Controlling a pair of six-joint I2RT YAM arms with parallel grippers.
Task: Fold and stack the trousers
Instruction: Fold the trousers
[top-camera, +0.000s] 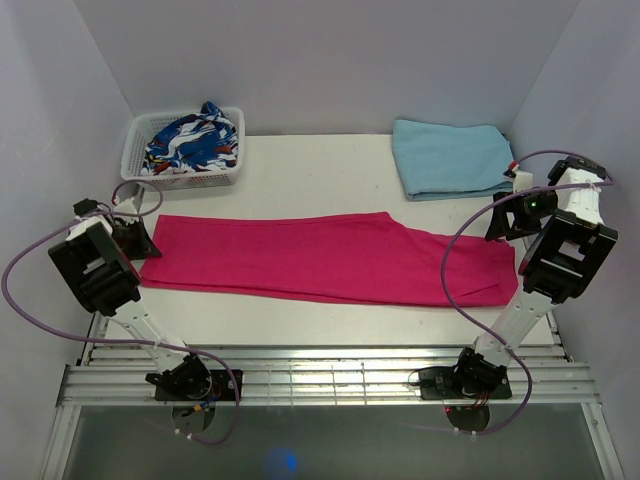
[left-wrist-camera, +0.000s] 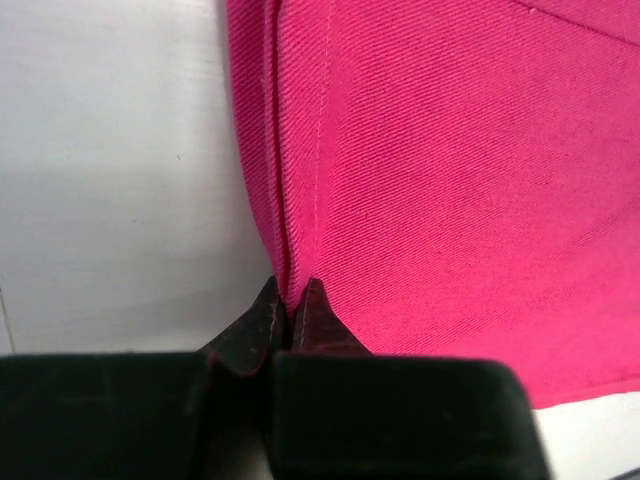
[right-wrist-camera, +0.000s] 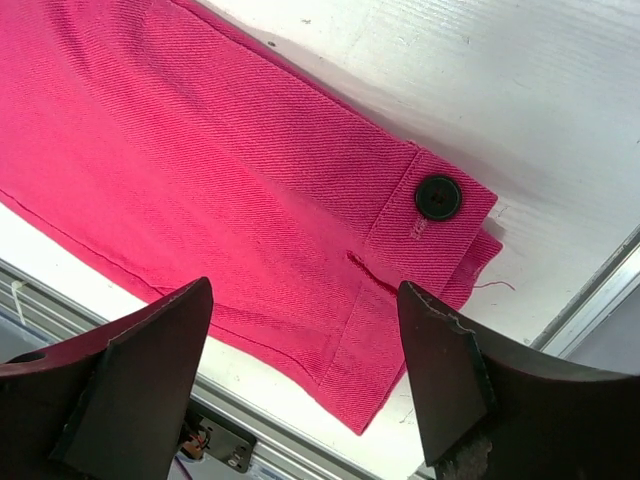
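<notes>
Closest to the left wrist camera, the left gripper (left-wrist-camera: 292, 285) is pressed together on the edge of the trousers (left-wrist-camera: 430, 170), with a thin ridge of pink hem caught between its black tips. From above, it sits at the far left end of the trousers, which lie flat on the table (top-camera: 330, 165) as one long band running left to right across the span between the two arms. The leg ends are at the left. The waistband (right-wrist-camera: 425, 225), marked by a dark button (right-wrist-camera: 437, 196), is at the right.

The right gripper (right-wrist-camera: 305, 300) is spread wide and holds nothing. It hangs above the waist end, apart from the fabric, and the waistband corner shows between its two fingers and just beyond them.

The long axis of the trousers therefore joins one gripper to the other, and each arm is nearer its own end. Any end-to-end fold seems to turn on that line. The pinched leg end would have to travel rightward along the band toward the waist. Otherwise the right gripper would first have to come down and close on the waistband below it, so that both ends are held.

Behind the right end, near that gripper, lies a folded blue cloth (top-camera: 450, 158). A basket (top-camera: 232, 150) stands at the back left, well apart from it.
</notes>
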